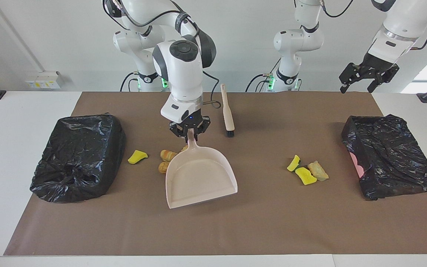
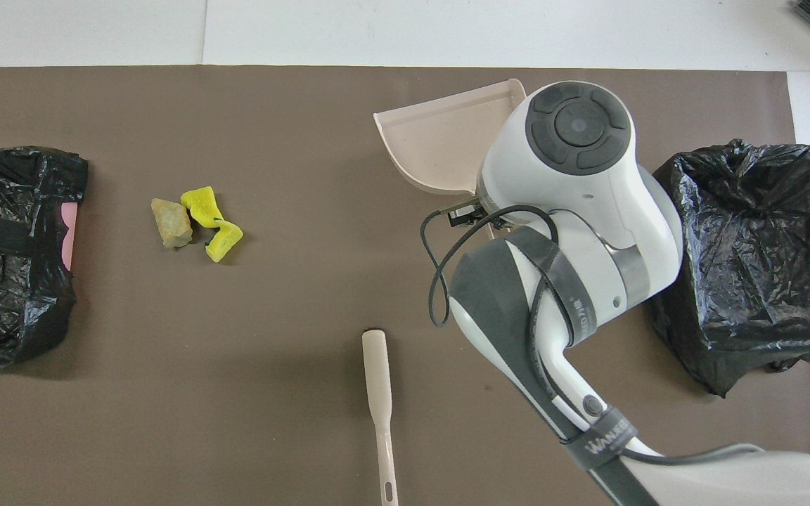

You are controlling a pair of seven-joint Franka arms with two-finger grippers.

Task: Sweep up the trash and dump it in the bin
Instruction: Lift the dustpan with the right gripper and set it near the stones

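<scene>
My right gripper [image 1: 190, 134] is shut on the handle of the beige dustpan [image 1: 198, 178], which hangs tilted well above the mat; its pan [image 2: 433, 144] also shows in the overhead view. Part of the trash lies beside and partly under it: a yellow sponge piece [image 1: 137, 156] and striped bread lumps [image 1: 168, 154]. More trash, two yellow pieces [image 1: 305, 175] and a tan lump [image 1: 318, 170], lies toward the left arm's end and shows as the cluster [image 2: 197, 221] from above. A black-bagged bin [image 1: 78, 155] sits at the right arm's end. My left gripper [image 1: 368, 79] waits open, high over the black-bagged bin at its own end.
A second black-bagged bin [image 1: 389, 155], with pink showing at its side, stands at the left arm's end. The beige brush [image 1: 227, 111] lies on the brown mat [image 1: 272, 222] nearer to the robots than the dustpan. In the overhead view my right arm covers the bread lumps.
</scene>
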